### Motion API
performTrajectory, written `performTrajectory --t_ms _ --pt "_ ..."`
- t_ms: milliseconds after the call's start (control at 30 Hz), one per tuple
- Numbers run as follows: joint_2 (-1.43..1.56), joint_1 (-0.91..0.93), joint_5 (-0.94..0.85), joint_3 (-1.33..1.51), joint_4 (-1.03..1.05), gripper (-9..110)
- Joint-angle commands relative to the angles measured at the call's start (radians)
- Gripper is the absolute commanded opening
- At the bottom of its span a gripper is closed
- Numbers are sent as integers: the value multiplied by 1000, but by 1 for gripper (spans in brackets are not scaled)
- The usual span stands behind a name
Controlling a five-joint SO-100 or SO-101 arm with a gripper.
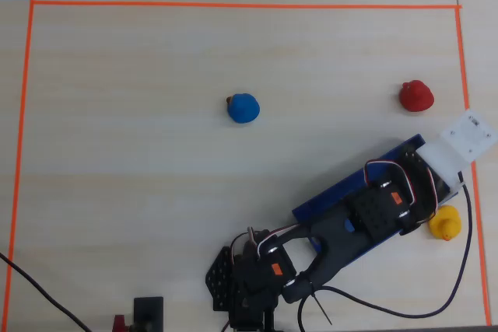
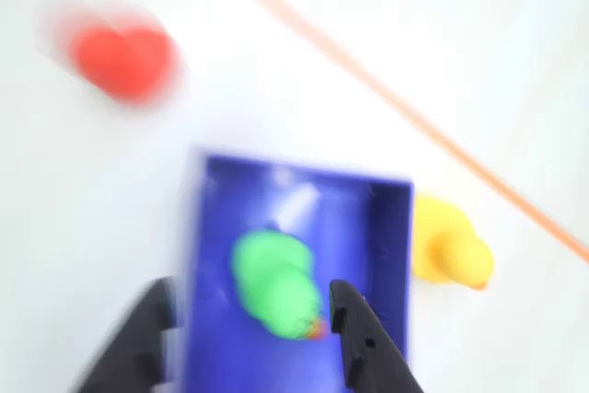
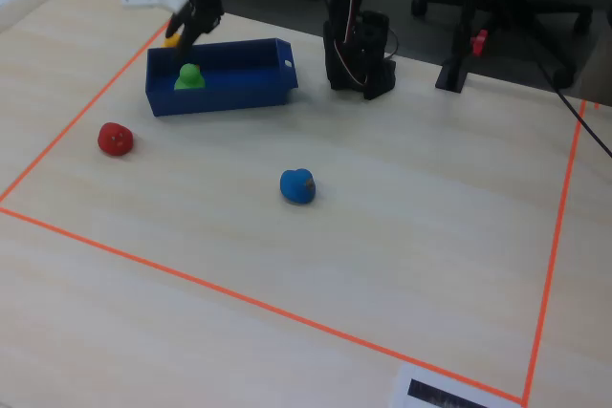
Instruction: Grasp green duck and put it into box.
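The green duck (image 2: 276, 284) lies on the floor of the dark blue box (image 2: 373, 227), near its far end, with its orange beak towards me. In the fixed view the green duck (image 3: 189, 75) sits at the left end of the box (image 3: 229, 97). My gripper (image 2: 250, 301) is open, with one black finger on each side of the duck and the jaws wide apart. In the fixed view my gripper (image 3: 191, 24) hangs above the duck, clear of it. In the overhead view my arm covers most of the box (image 1: 327, 201) and hides the duck.
A yellow duck (image 1: 445, 224) stands just outside the box's end, also seen in the wrist view (image 2: 448, 246). A red duck (image 1: 416, 96) and a blue duck (image 1: 243, 107) stand on the table. Orange tape (image 1: 233, 5) marks the work area. The arm's base (image 3: 359, 54) stands to the right of the box in the fixed view.
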Motion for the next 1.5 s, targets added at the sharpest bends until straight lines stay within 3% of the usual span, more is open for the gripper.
performTrajectory --t_ms 0,233,333,467,633,800,1033,1400,1467 --pt "146 -160 189 -212 199 2" --pt "442 -687 172 -25 565 0" --pt "611 -899 172 229 555 0" --pt "841 -1043 104 615 445 0" --pt "1127 -1101 0 1014 397 0" --pt "1348 -1127 -11 1221 462 0" --pt "1353 -1138 -12 1230 584 0" --pt "1355 -1098 66 1230 600 0" --pt "1355 -1092 67 1232 600 4"
